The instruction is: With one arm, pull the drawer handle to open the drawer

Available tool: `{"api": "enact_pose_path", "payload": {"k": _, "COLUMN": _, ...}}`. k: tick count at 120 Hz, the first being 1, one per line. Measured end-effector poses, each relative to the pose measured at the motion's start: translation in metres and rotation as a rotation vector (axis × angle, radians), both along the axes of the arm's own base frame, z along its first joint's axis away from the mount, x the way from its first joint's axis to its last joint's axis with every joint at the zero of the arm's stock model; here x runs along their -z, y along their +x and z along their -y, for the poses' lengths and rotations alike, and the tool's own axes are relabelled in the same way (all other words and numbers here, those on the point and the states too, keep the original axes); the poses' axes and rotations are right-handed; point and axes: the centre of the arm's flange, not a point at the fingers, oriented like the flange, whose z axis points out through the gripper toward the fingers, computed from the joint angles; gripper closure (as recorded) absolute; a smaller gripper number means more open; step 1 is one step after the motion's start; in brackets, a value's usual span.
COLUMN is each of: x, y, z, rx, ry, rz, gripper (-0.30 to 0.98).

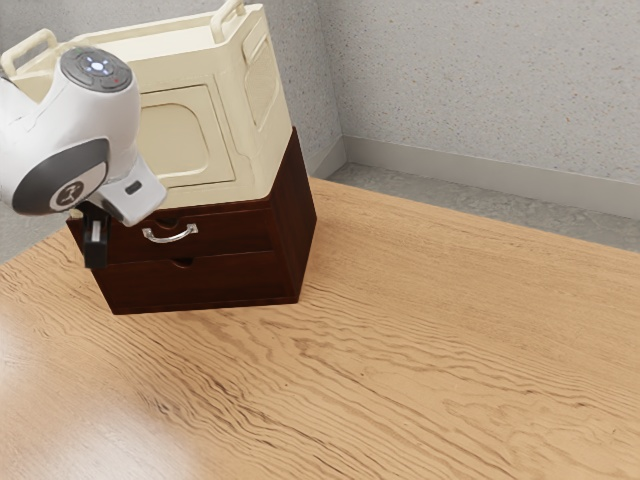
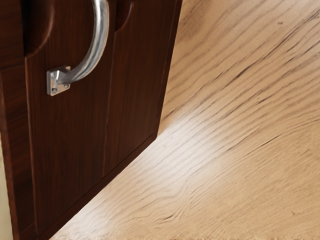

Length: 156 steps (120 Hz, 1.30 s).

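The gripper (image 1: 95, 252) points down in front of the dark wooden cabinet, toward the exterior view's left end of its front and apart from the silver handle (image 1: 172, 236). That curved handle is mounted on the upper drawer (image 1: 238, 232), whose front looks flush with the cabinet. In the wrist view, the handle (image 2: 98, 41) arches out from the dark drawer front (image 2: 70, 130), and one of its square mounting plates is visible. Nothing touches the handle there.
A cream box (image 1: 185, 140) with raised handles rests on top of the cabinet. Below the upper drawer is a second drawer (image 1: 205, 284) without a metal handle. The wooden table (image 1: 400, 350) extends around the cabinet, with a speckled wall (image 1: 480, 90) behind.
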Motion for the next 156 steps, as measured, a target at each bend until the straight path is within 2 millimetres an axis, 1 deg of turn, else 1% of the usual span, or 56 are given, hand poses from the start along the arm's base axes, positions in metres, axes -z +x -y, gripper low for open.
{"api": "enact_pose_path", "payload": {"k": 6, "x": -0.005, "y": -0.009, "z": -0.003, "rx": -0.002, "ry": 0.002, "rz": 0.009, "gripper": 0.00}}
{"api": "enact_pose_path", "payload": {"k": 14, "x": -0.005, "y": -0.014, "z": -0.007, "rx": -0.006, "ry": 0.005, "rz": 0.011, "gripper": 0.00}}
{"api": "enact_pose_path", "payload": {"k": 26, "x": 0.009, "y": -0.022, "z": -0.018, "rx": -0.006, "ry": -0.003, "rz": 0.011, "gripper": 0.00}}
{"api": "enact_pose_path", "payload": {"k": 44, "x": 0.025, "y": -0.021, "z": -0.022, "rx": 0.040, "ry": -0.005, "rz": 0.044, "gripper": 0.00}}
{"api": "enact_pose_path", "payload": {"k": 53, "x": 0.029, "y": -0.019, "z": -0.023, "rx": 0.068, "ry": -0.004, "rz": 0.070, "gripper": 0.00}}
{"api": "enact_pose_path", "payload": {"k": 74, "x": 0.028, "y": -0.008, "z": -0.015, "rx": 0.130, "ry": 0.004, "rz": 0.125, "gripper": 0.00}}
{"api": "enact_pose_path", "payload": {"k": 86, "x": 0.036, "y": 0.000, "z": -0.009, "rx": 0.155, "ry": 0.003, "rz": 0.126, "gripper": 0.00}}
{"api": "enact_pose_path", "payload": {"k": 98, "x": 0.041, "y": 0.005, "z": -0.005, "rx": 0.172, "ry": 0.002, "rz": 0.126, "gripper": 0.00}}
{"api": "enact_pose_path", "payload": {"k": 114, "x": 0.045, "y": 0.007, "z": -0.004, "rx": 0.181, "ry": 0.000, "rz": 0.125, "gripper": 0.00}}
{"api": "enact_pose_path", "payload": {"k": 134, "x": 0.045, "y": 0.008, "z": -0.003, "rx": 0.190, "ry": -0.002, "rz": 0.127, "gripper": 0.00}}
{"api": "enact_pose_path", "payload": {"k": 156, "x": 0.051, "y": 0.011, "z": -0.003, "rx": 0.193, "ry": -0.008, "rz": 0.115, "gripper": 0.00}}
